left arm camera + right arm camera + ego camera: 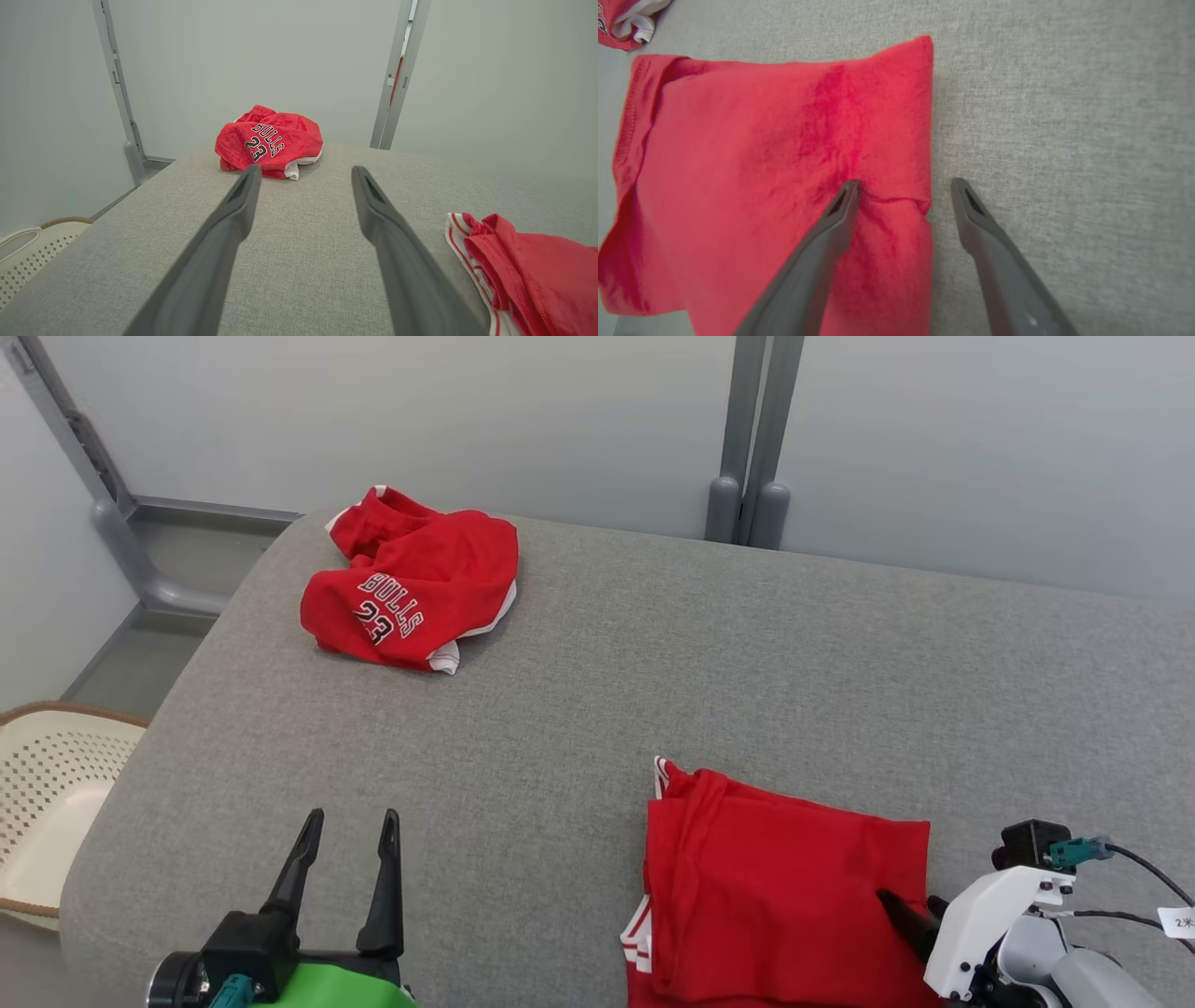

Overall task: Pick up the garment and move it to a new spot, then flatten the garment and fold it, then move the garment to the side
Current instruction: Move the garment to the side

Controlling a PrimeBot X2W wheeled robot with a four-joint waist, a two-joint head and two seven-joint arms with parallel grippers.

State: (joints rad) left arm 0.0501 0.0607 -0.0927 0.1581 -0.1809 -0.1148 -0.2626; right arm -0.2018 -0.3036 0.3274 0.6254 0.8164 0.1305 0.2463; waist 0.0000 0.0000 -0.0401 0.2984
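Head view: a folded red garment (784, 887) with red-and-white striped trim lies flat at the near right of a grey fabric-covered table (653, 663), its far edge and right edge straight. The right gripper (910, 907) is partway along that garment's right edge, on its white wrist. Right wrist view shows the right gripper (904, 183) spread wide and straddling the garment's (761, 163) side edge. One fingertip (850, 189) touches the red cloth, where a short crease runs out to the edge, and the other stands over bare grey fabric just beside it (nothing is pinched between the two).

At the near left, the left gripper (353, 817) is likewise fully spread and holds nothing, its dark fingers pointing across the table. Left wrist view has its two fingers (243, 196) above the grey surface and apart from any cloth, aimed toward a crumpled red Bulls 23 garment (270, 142). That second piece (411, 583), edged in white, sits bunched at the far left of the table, well apart from the folded one. A pale perforated basket (47, 784) with a brown rim stands off the table's left side, and a grey post (752, 439) rises behind the far edge.
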